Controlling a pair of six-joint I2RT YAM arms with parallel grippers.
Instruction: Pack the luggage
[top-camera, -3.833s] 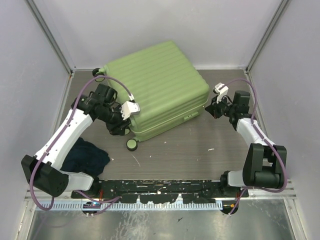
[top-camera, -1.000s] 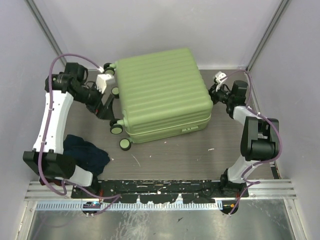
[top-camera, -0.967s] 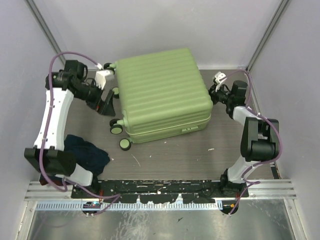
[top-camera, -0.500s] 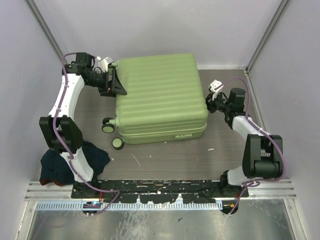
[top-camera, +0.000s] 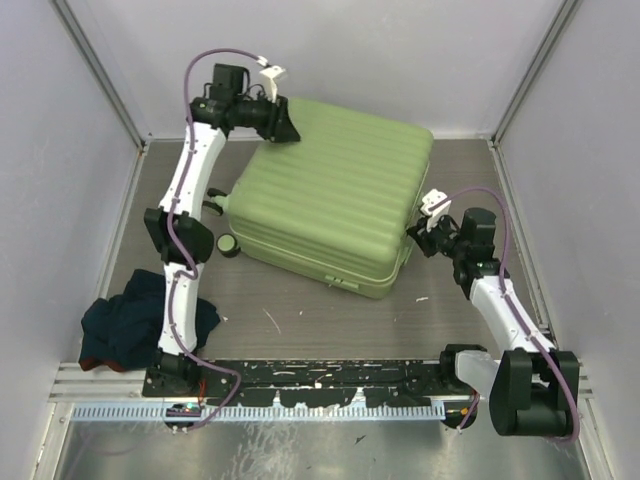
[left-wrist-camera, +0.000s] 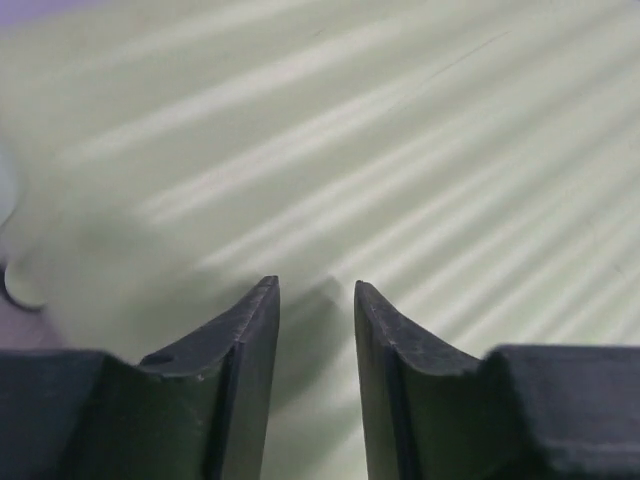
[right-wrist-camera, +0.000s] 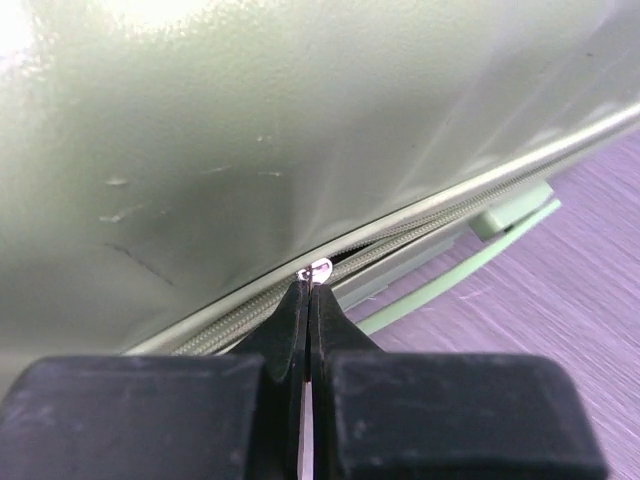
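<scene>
Luggage (top-camera: 330, 190) is sitting right under the left gripper (left-wrist-camera: 315, 290), which is hanging over the far left corner of the bumpy green top. Its two fingers are standing a little apart, and nothing is sitting between them. The right gripper (right-wrist-camera: 310, 285) is squeezing tight on a small shiny zipper pull (right-wrist-camera: 318, 268) on the right side of the case, where the zipper (right-wrist-camera: 420, 225) is running along the seam. The case is lying flat and closed in the middle of the table (top-camera: 330, 315), turned a bit crooked. Two black wheels are poking out on its left side. A dark blue cloth (top-camera: 125, 320) is lying bunched up by the left arm's base, well apart from the case.
</scene>
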